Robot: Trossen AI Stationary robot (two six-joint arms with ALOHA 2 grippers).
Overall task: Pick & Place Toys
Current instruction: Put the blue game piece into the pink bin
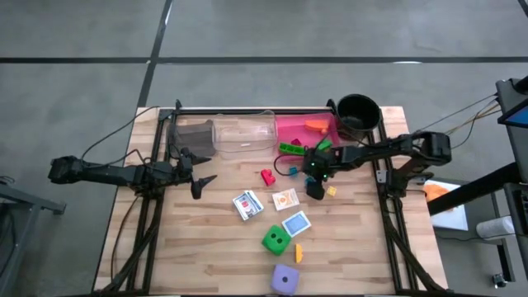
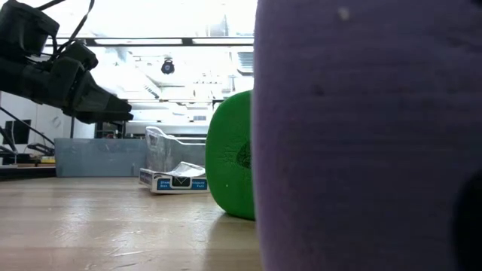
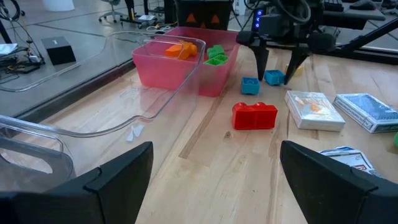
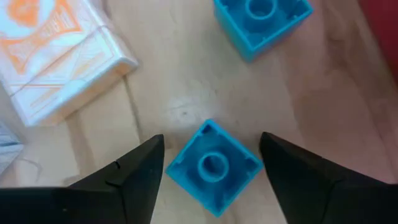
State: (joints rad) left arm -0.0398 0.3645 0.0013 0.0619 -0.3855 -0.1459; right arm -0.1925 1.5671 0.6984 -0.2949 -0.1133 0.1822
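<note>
- Right gripper (image 4: 212,163) low over the wood at centre right of the high view, fingers (image 4: 134,171) apart, straddling a teal brick (image 4: 214,167) without clamping it.
- Second teal brick (image 4: 261,22) just beyond, orange-printed card box (image 4: 59,53) beside.
- Left gripper (image 3: 214,171) at left of the high view, spread wide, empty.
- Farther off: red brick (image 3: 254,116), pink tray (image 3: 165,65).

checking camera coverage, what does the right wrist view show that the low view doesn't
Only the right wrist view: the right tool open around a blue brick, a second blue brick and an orange card box.
Only the low view: the purple die, green die, clear tray and the left arm.
Both: the wooden table.
</note>
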